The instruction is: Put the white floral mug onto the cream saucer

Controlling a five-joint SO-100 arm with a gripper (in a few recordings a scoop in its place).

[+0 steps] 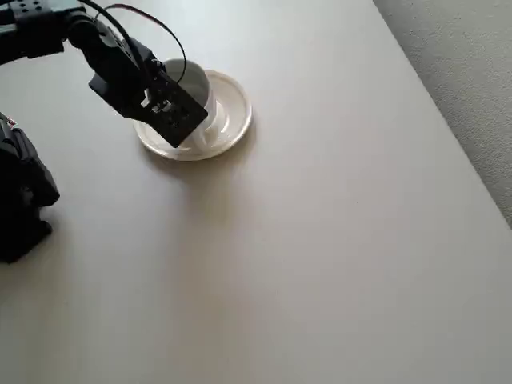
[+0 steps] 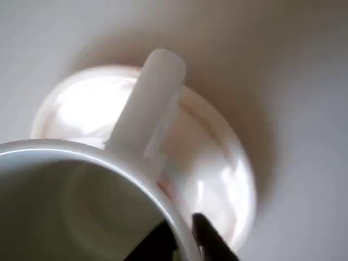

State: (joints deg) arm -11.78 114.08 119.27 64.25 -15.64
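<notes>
Simply white floral mug [image 1: 194, 82] over cream saucer [image 1: 234, 120]

The cream saucer [image 1: 232, 128] looks like glazed ceramic, glossy with bright highlights. The white floral mug [image 1: 194, 82] is smooth, shiny ceramic too. The worktop [image 1: 320, 240] is matt and smooth; beyond its right edge lies rough, grainy flooring [image 1: 464, 72]. The fingers [image 2: 212, 242] are matt black plastic.

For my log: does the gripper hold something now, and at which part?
The gripper holds the white floral mug by its rim, one finger inside and one outside, above the cream saucer.
</notes>
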